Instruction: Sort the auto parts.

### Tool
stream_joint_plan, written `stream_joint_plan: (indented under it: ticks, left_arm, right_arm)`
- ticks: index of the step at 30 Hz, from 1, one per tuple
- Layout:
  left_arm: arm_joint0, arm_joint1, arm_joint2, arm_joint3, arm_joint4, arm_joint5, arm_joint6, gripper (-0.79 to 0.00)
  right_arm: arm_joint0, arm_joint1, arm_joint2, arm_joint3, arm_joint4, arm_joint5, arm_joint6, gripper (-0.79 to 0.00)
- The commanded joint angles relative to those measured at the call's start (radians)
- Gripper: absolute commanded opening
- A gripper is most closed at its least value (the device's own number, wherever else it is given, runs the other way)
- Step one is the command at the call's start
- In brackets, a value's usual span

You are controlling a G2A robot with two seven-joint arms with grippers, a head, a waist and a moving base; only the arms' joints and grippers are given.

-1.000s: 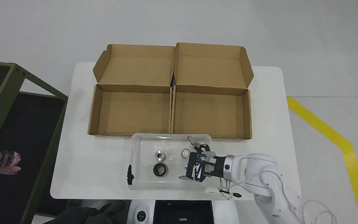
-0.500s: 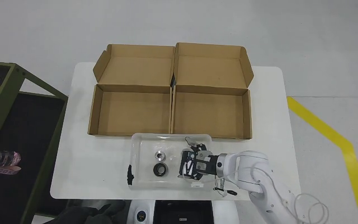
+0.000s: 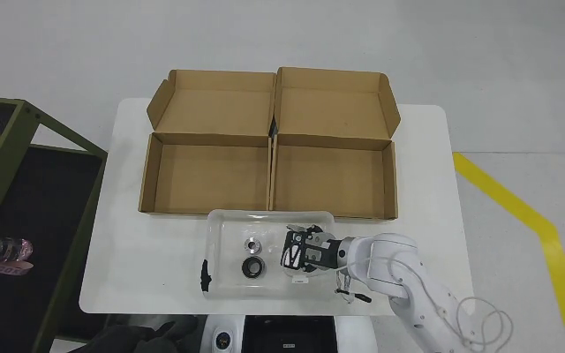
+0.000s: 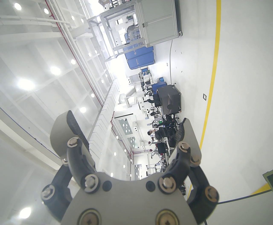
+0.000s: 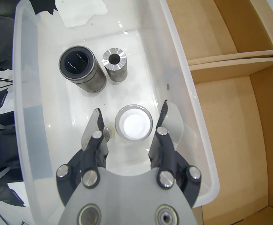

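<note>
You have the right gripper (image 5: 132, 109) inside the clear bin (image 5: 181, 64) at the table's (image 3: 424, 132) near edge, fingers (image 5: 99, 120) apart either side of the white round part (image 5: 134, 125); left gripper's (image 4: 127, 118) fingers also apart.

No lettering or number can be read anywhere; the blue metal cabinets (image 4: 141, 56) in the hall behind carry small white marks, too small to make out; the small dark square plate (image 4: 204, 97) on the white floor beside the yellow line is likewise too small to tell; the torn white paper label (image 5: 82, 12) at the end of the clear plastic tub (image 5: 181, 64) shows no legible print.
</note>
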Motion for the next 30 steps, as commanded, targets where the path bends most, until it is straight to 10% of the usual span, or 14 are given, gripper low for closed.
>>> stream_joint_plan:
  ticks: [1,6,30]
  left_arm:
    - [0.0,0.0,0.0,0.0,0.0,0.0,0.0,0.0]
    - [0.0,0.0,0.0,0.0,0.0,0.0,0.0,0.0]
    - [0.0,0.0,0.0,0.0,0.0,0.0,0.0,0.0]
  right_arm:
    - [0.001,0.001,-0.002,0.0,-0.001,0.004,0.0,-0.508]
    - [0.006,0.005,-0.003,-0.005,0.003,0.005,-0.01,-0.785]
    - [0.004,0.028,0.061,-0.179,-0.017,0.005,-0.268,-0.785]
